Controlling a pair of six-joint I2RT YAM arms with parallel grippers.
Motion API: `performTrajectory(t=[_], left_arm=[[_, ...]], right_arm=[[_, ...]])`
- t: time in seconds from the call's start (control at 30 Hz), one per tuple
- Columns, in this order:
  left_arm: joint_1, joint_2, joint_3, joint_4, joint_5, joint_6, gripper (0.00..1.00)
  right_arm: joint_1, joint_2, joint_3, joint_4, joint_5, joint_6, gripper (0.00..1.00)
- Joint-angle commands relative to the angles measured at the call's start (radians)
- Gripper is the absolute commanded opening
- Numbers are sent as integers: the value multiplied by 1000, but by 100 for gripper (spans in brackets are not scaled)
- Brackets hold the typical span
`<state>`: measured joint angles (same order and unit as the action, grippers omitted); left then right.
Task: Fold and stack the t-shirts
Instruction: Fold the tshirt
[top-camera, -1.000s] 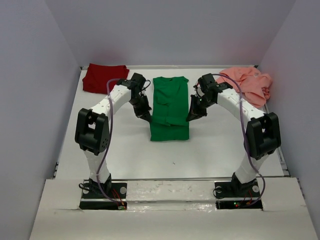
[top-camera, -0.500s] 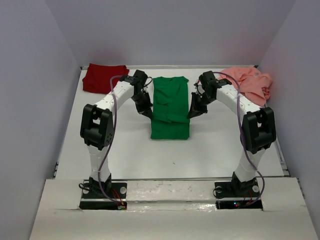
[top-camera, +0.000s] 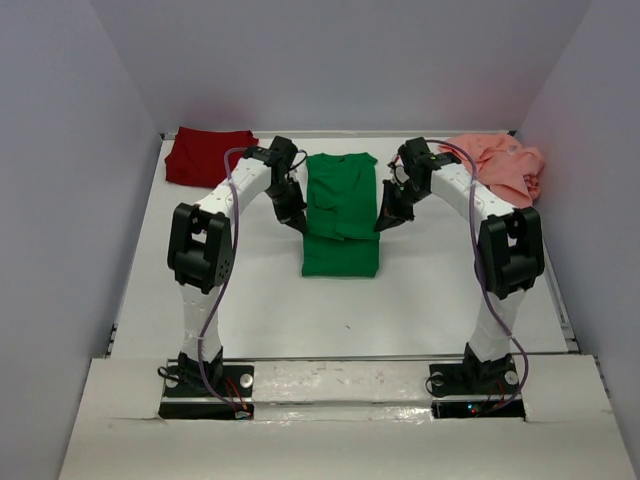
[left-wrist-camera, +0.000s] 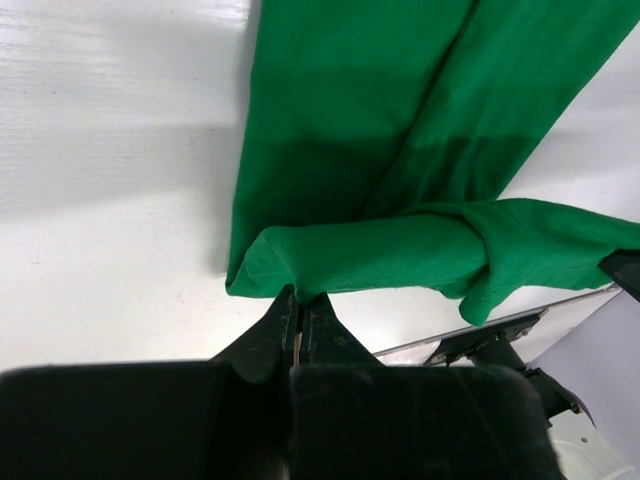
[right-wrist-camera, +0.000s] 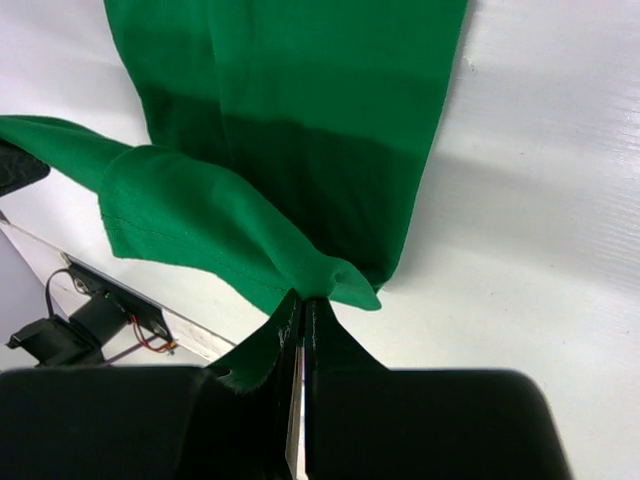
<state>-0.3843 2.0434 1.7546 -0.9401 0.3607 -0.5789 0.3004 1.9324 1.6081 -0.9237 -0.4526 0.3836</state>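
Three tees: one green t-shirt (top-camera: 340, 215), one red t-shirt (top-camera: 205, 155) to its left, one pink t-shirt (top-camera: 500, 165) to its right. The left gripper (left-wrist-camera: 298, 305) and right gripper (right-wrist-camera: 303, 305) both clamp the green one's edges.

Robot lab test cell. White table (top-camera: 260, 300) boxed in by plain grey walls (top-camera: 60, 200) at left, right and top of frame. Left arm (top-camera: 200, 250) and right arm (top-camera: 510, 255) bolted along bottom edge.

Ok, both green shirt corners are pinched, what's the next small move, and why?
Probably carry both corners together toward the shirt's far end, then lower. The left gripper and right gripper each pinch a lifted corner of the green t-shirt, and the fold is only partway over.
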Motion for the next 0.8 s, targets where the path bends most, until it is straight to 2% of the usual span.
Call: performTrajectory(t=[0.0,0.37,0.77], left_arm=[[9,0,48,-29,-6,28,0],[10,31,54,-12,3,33,0],[13,90,140,-43,0,42,0]], right_arm=[[-10,10,50,-10,-6,-28,0],[-20,60,81,9,-5,-32,0],[-38,137,177,-1,-21,-43,0]])
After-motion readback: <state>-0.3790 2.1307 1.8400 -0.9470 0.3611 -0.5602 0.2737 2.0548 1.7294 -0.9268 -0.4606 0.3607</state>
